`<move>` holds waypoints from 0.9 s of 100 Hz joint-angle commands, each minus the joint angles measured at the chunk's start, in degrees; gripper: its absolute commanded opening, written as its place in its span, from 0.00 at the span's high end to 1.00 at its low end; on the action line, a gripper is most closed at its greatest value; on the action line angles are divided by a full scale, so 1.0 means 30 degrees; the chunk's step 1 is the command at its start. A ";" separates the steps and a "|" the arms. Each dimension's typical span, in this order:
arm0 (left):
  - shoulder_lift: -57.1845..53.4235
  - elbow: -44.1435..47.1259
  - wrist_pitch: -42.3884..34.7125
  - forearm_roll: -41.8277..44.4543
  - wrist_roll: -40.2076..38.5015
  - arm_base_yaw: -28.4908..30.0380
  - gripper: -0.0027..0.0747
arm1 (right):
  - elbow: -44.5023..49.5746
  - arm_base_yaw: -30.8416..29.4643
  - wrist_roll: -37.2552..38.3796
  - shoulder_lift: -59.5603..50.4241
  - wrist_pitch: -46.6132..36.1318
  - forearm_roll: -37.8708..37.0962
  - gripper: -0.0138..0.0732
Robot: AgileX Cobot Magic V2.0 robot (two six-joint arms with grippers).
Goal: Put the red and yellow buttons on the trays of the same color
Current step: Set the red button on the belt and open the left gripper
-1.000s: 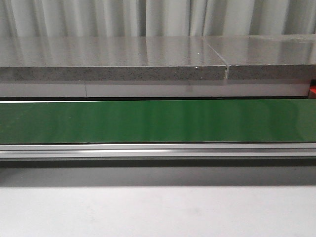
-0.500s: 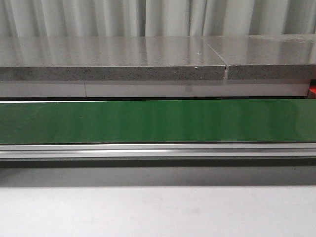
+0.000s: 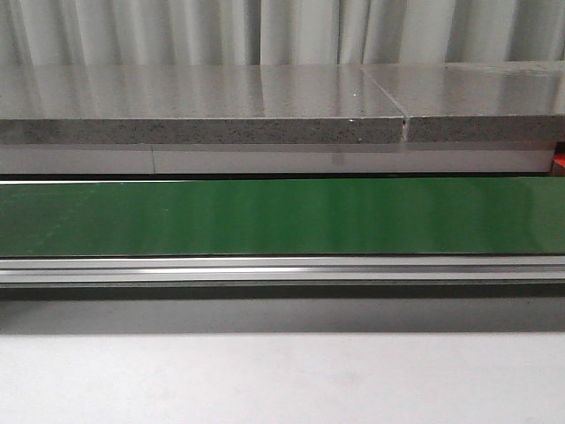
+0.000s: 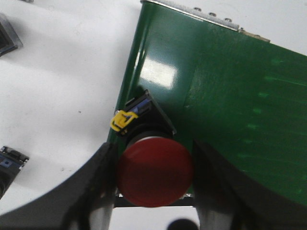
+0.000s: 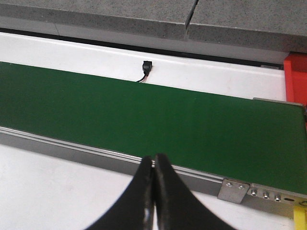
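In the left wrist view my left gripper (image 4: 153,149) has its two fingers against the sides of a red button (image 4: 154,173). The button has a round red cap, a black body and a yellow clip (image 4: 121,120), and it hangs over the edge of the green belt (image 4: 225,105). My right gripper (image 5: 153,160) is shut and empty above the white table, in front of the belt (image 5: 144,110). A corner of the red tray (image 5: 295,79) shows past the belt's end, and a yellow strip (image 5: 300,218) shows at the frame edge. No gripper shows in the front view.
The green belt (image 3: 282,216) runs across the front view behind a metal rail (image 3: 282,268), with a grey stone counter (image 3: 203,106) beyond it. Dark button parts (image 4: 8,163) lie on the white table beside the belt. A small black connector (image 5: 145,67) lies behind the belt.
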 commanded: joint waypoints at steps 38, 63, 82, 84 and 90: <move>-0.0173 -0.0919 0.0497 -0.1004 0.0371 -0.0109 0.39 | -0.0515 0.0077 -0.0169 0.0108 -0.1352 -0.0147 0.92; -0.0648 -0.1482 -0.0546 -0.1400 0.0368 -0.0109 0.29 | -0.0515 0.0077 -0.0169 0.0108 -0.1352 -0.0147 0.92; -0.1488 -0.1616 -0.1547 -0.1594 0.0368 -0.0076 0.30 | -0.0515 0.0077 -0.0169 0.0108 -0.1352 -0.0147 0.92; -0.1529 -0.1616 -0.1508 -0.1504 0.0368 -0.0076 0.31 | -0.0515 0.0077 -0.0169 0.0108 -0.1352 -0.0147 0.92; -0.1562 -0.1616 -0.1330 -0.0957 0.0368 -0.0076 0.31 | -0.0515 0.0077 -0.0169 0.0108 -0.1352 -0.0147 0.92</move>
